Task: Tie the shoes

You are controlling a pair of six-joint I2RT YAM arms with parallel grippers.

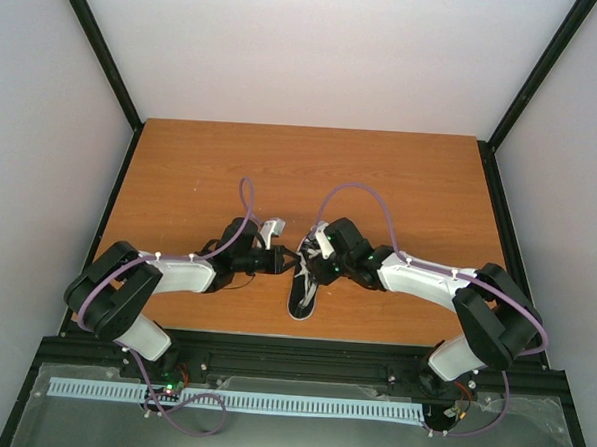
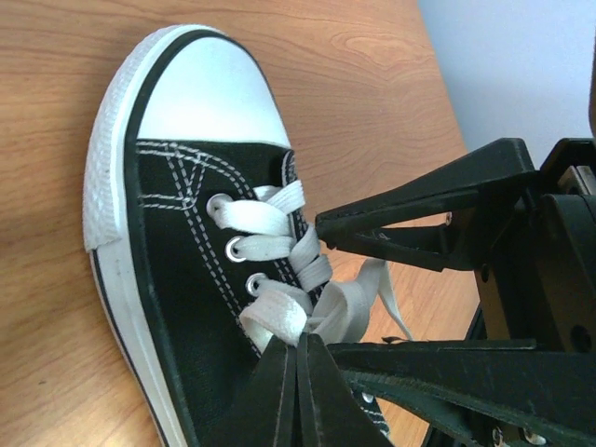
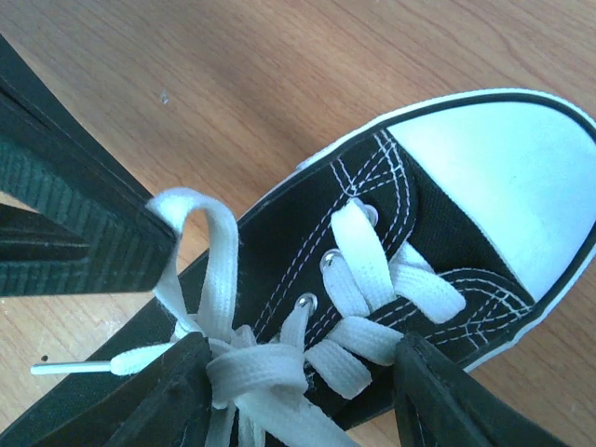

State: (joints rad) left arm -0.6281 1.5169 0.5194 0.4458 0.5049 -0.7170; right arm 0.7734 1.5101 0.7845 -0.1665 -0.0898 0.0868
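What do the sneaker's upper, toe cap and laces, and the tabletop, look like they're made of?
Upper: black canvas by the look, matte, with raised white stitching.
Toe cap: probably rubber, smooth white with a slight sheen.
Laces: flat white woven fabric that folds softly.
Tabletop: orange-brown wood grain with a smooth, even finish. Whether it is solid wood or a laminate cannot be told.

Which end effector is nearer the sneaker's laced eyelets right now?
Right. The right end effector hangs over the sneaker, fingers straddling the crossed laces. The left end effector sits off its side, shut on a pulled-out lace loop.
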